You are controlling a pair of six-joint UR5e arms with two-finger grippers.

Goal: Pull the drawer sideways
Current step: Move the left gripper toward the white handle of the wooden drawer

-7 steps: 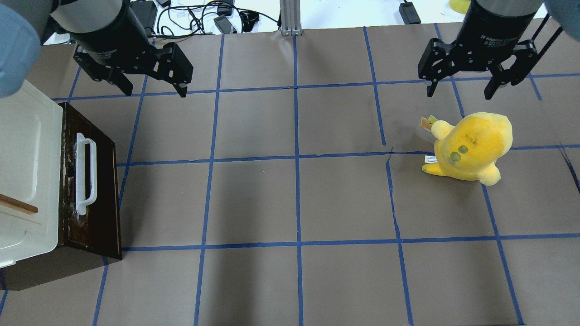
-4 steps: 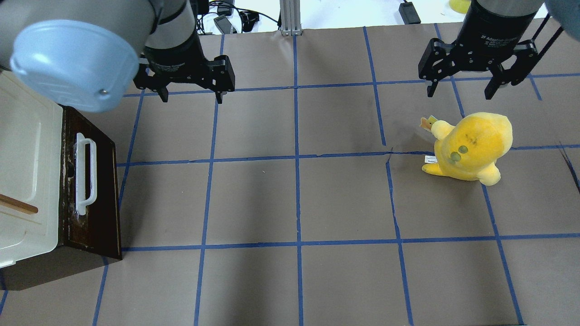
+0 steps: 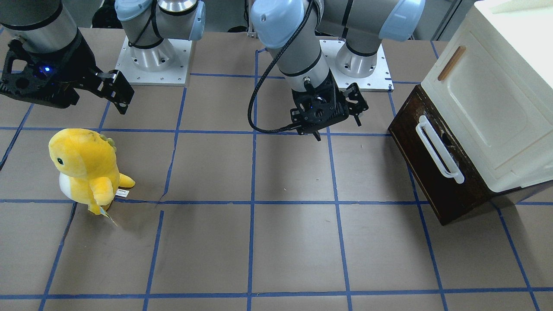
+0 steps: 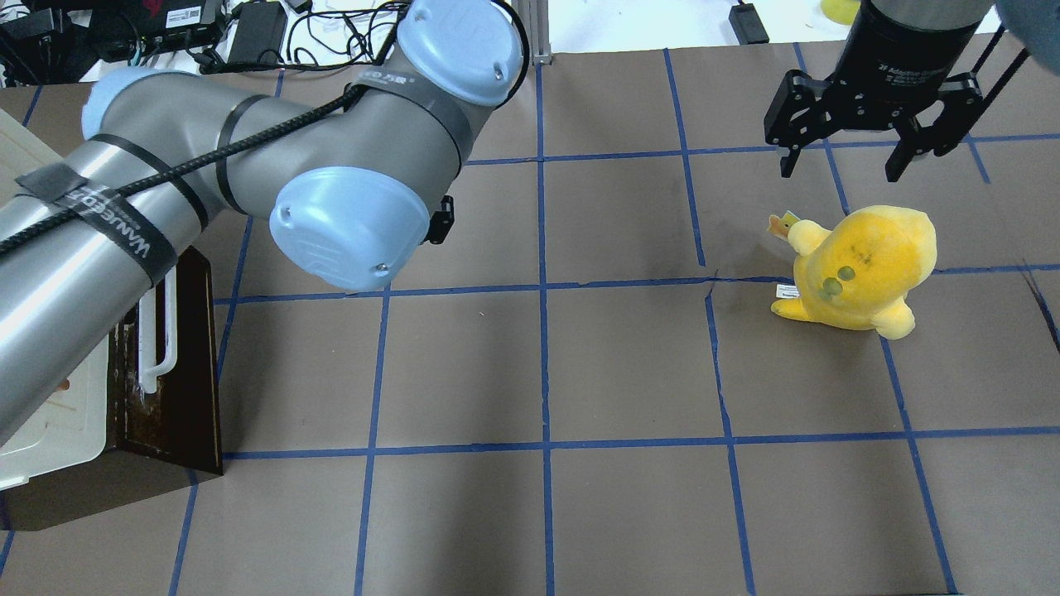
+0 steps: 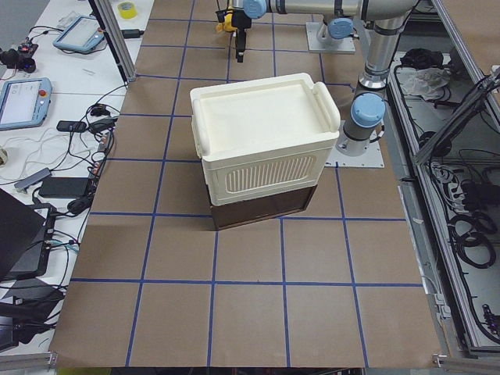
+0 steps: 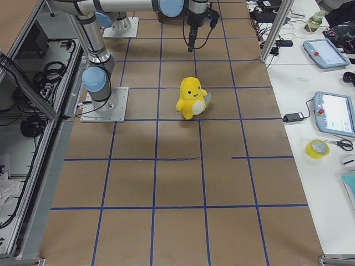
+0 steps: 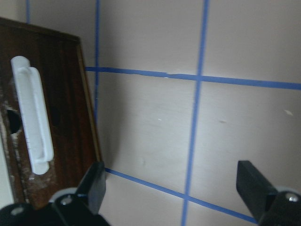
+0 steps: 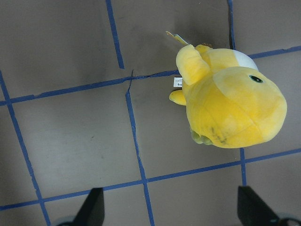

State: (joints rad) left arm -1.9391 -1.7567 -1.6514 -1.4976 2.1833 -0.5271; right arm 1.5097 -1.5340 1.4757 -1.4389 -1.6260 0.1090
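The drawer (image 3: 436, 190) has a dark brown front and a long white bar handle (image 3: 438, 149). It sits shut under a cream cabinet, at the table's left in the overhead view (image 4: 186, 364). My left gripper (image 3: 338, 128) is open and empty, and hovers above the table about one grid square from the drawer front. In the left wrist view (image 7: 174, 186) its fingers frame bare table, with the drawer (image 7: 66, 108) and its handle (image 7: 33, 117) at the left edge. My right gripper (image 4: 840, 165) is open and empty above the yellow plush.
A yellow plush toy (image 4: 865, 265) stands on the right side of the table, also in the right wrist view (image 8: 230, 108). The cream cabinet (image 3: 488, 99) sits on the drawer unit. My left forearm (image 4: 166, 215) covers part of the drawer from overhead.
My left arm has swung right and toward the table's middle, so its forearm and elbow now cover the overhead view's upper left. The right arm, drawer and plush have not moved.
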